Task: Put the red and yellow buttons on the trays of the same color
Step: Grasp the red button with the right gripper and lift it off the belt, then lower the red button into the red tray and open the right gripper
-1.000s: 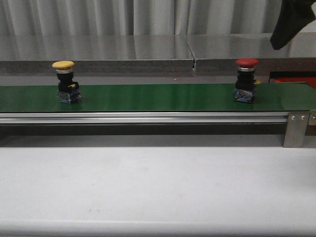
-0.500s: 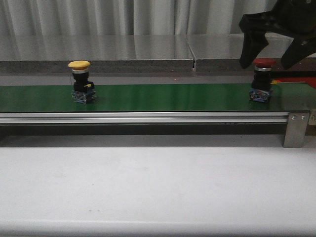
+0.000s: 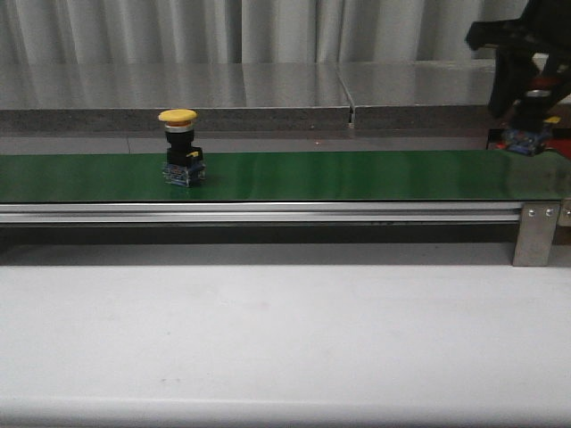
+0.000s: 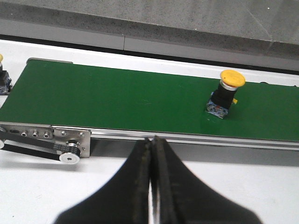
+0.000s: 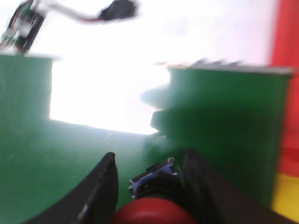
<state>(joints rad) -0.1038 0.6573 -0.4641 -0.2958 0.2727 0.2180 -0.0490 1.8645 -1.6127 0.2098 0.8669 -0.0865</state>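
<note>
Above the belt's (image 3: 357,174) right end, right tool (image 3: 526,98) gripping red button (image 3: 533,125), left tool (image 4: 153,186) closed.

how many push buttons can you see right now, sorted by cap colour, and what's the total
Yellow-capped push buttons: 2, the yellow button standing on the green belt and one partly in view past the belt's end.
Red-capped push buttons: 1, the red button held between the right gripper fingers.
Total: 3

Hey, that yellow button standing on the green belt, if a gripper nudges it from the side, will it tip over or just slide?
The yellow button looks top-heavy: a wide cap over a narrow black body on a small base, so a nudge near the cap would probably tip it. Pushed low at the base, it might slide instead, since the green belt looks smooth. It seems rigid, unlikely to flex.
</note>
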